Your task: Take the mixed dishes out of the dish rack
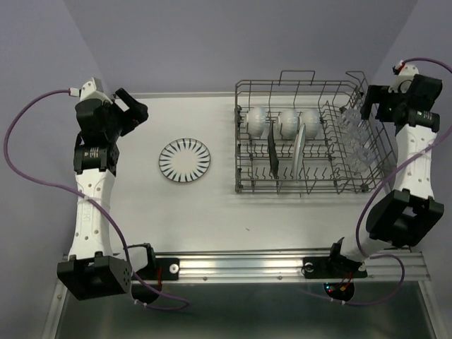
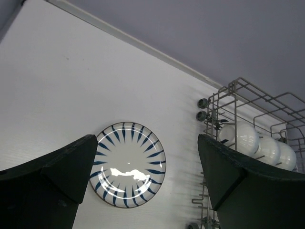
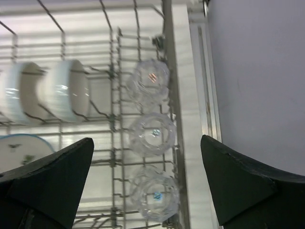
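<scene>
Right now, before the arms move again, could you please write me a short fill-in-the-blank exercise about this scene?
1. The dish rack holds ___ white bowls in a row.
2. The blue-striped plate lies flat on the ___, outside the rack.
3. The left hand and the right hand both have their jaws ___.

Missing words: three; table; open.

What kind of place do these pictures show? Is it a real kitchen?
Probably a robot test bench, not a kitchen. The left arm and right arm are bolted to a metal rail at the edge of a white table. A dish rack stands on it, between plain walls.
</scene>
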Controlling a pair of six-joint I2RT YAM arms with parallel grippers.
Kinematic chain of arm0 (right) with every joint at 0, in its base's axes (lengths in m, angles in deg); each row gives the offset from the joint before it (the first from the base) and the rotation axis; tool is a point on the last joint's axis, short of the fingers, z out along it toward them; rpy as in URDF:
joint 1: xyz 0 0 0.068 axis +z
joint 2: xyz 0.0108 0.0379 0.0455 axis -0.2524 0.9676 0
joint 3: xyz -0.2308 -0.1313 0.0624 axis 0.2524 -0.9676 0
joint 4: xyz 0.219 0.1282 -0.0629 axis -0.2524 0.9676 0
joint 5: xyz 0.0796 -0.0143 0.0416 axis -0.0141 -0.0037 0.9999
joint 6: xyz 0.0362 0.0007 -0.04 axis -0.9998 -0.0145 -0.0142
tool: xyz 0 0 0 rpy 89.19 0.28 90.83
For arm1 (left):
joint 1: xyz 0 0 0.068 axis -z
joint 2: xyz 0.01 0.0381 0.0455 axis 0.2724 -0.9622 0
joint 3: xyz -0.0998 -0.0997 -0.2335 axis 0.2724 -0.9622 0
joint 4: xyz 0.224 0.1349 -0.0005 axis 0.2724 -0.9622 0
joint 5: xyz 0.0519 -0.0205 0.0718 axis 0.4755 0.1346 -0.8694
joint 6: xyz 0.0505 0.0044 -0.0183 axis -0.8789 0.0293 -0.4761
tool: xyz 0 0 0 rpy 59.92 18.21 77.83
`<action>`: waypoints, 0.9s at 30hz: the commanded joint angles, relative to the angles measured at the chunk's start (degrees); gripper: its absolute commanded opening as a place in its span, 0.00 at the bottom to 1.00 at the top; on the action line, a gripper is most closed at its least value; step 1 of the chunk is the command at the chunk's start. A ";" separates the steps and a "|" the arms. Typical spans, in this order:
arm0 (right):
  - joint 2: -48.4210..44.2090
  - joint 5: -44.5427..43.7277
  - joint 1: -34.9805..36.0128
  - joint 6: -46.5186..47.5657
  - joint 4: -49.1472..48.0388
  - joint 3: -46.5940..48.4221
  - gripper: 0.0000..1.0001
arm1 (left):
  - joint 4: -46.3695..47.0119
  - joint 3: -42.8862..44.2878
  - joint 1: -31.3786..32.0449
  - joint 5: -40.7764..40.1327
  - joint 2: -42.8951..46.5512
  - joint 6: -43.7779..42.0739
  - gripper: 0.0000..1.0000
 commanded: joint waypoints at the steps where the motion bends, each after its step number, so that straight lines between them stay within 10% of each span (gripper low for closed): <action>1: -9.85 8.57 7.55 -7.77 -0.90 5.13 1.00 | -10.09 6.57 0.50 -12.73 -1.82 -0.69 0.99; 8: -13.37 0.22 29.03 -13.14 -2.40 2.76 1.00 | -16.01 17.20 0.50 -23.14 -8.24 -1.92 0.99; 19: -11.09 -12.42 52.67 -18.76 -3.98 -4.96 1.00 | -7.67 14.84 -5.38 11.20 -12.90 -1.58 0.99; 27: -6.96 -28.77 61.12 -23.86 -1.96 -7.26 1.00 | -7.32 13.35 -6.00 10.09 -13.36 -0.43 0.99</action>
